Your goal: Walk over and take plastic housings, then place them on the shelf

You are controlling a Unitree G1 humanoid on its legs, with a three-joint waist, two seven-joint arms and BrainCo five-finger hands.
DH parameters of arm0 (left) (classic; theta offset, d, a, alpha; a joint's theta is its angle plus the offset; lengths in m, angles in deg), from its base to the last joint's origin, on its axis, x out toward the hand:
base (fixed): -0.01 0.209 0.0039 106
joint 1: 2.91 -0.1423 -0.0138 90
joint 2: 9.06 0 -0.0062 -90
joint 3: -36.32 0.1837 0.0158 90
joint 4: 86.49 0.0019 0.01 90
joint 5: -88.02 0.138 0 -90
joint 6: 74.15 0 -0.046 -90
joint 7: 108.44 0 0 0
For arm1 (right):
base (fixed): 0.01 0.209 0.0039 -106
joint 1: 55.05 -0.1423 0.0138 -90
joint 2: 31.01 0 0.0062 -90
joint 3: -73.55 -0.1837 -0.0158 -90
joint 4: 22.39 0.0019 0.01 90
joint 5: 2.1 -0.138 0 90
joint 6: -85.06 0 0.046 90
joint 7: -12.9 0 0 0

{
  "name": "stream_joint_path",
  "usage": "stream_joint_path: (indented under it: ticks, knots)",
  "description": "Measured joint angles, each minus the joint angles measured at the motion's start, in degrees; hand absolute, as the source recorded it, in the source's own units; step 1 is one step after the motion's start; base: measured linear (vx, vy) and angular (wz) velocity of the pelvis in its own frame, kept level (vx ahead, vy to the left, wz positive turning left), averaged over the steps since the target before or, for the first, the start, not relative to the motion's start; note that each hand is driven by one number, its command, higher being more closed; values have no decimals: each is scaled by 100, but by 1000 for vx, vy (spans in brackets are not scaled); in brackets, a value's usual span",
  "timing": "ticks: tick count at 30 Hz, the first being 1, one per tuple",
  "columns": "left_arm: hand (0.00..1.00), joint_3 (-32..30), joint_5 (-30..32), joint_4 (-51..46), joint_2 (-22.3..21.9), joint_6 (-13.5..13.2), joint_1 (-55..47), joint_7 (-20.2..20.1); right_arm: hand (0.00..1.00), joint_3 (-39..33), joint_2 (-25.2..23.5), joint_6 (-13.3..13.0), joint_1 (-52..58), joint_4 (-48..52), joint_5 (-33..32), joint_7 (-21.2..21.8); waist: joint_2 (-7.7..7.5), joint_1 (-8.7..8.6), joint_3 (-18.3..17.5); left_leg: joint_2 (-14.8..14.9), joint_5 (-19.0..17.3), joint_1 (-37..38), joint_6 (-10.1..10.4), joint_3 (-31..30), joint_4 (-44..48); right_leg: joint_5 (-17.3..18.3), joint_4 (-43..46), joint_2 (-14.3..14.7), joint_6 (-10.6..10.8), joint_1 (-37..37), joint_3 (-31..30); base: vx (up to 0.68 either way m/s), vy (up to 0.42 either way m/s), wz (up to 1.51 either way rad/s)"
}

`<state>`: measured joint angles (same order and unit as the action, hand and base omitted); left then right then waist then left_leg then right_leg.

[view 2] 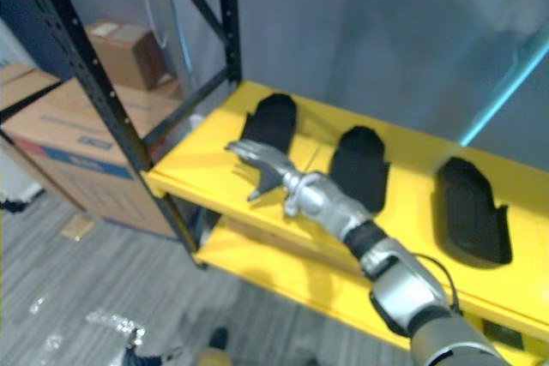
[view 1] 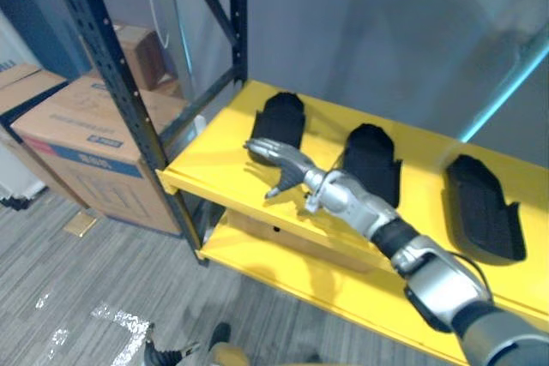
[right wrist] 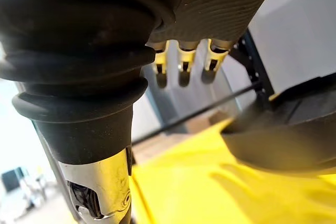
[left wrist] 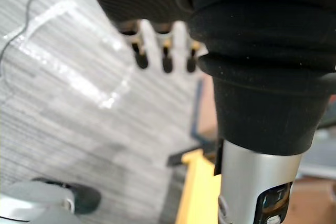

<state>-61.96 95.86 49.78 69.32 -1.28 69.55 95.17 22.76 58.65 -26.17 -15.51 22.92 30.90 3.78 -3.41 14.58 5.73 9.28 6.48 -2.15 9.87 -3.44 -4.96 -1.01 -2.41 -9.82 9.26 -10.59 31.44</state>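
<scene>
Three black plastic housings lie in a row on the yellow shelf (view 1: 214, 156): a left one (view 1: 279, 119), a middle one (view 1: 373, 160) and a right one (view 1: 482, 205). My right hand (view 1: 279, 160) reaches in from the lower right and hovers low over the shelf, just in front of the left housing. It is open and empty, with straight fingers (right wrist: 181, 66); the right wrist view shows a housing (right wrist: 294, 135) close beside it. My left hand (left wrist: 165, 56) hangs over the grey floor with relaxed fingers, holding nothing.
A black perforated upright (view 1: 120, 83) and diagonal braces frame the rack's left end. Cardboard boxes (view 1: 86, 139) stand on the floor to the left. A lower yellow shelf (view 1: 283, 255) sits beneath. A grey wall backs the rack.
</scene>
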Motion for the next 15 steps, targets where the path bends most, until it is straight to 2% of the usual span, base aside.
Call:
stream_joint_path:
  ticks: [5,8,12,15]
  knots:
    - [0,126,-9,2,-23,3,10,-264,0,-212,-65,429,-446,-551,789,-980,98,131,133,-22,14,-15,2,-124,4,30,-11,6,23,-81,141,1,-15,12]
    - [0,220,-13,15,-13,39,17,-345,0,-430,-54,564,-514,-618,939,-1299,134,155,182,-43,44,-115,-2,-235,4,36,-11,12,31,-61,230,-15,-9,17]
    - [0,228,-56,185,-13,56,31,-395,0,-443,-56,897,-571,-752,927,-1339,134,209,252,-71,65,-185,-7,-322,26,41,-10,5,36,-53,317,9,-13,12]
    - [0,227,-75,203,-13,56,18,-397,0,-457,-53,1010,-580,-845,700,-1180,138,239,258,-79,65,-184,-7,-323,26,44,-10,-4,39,-54,316,2,-2,2]
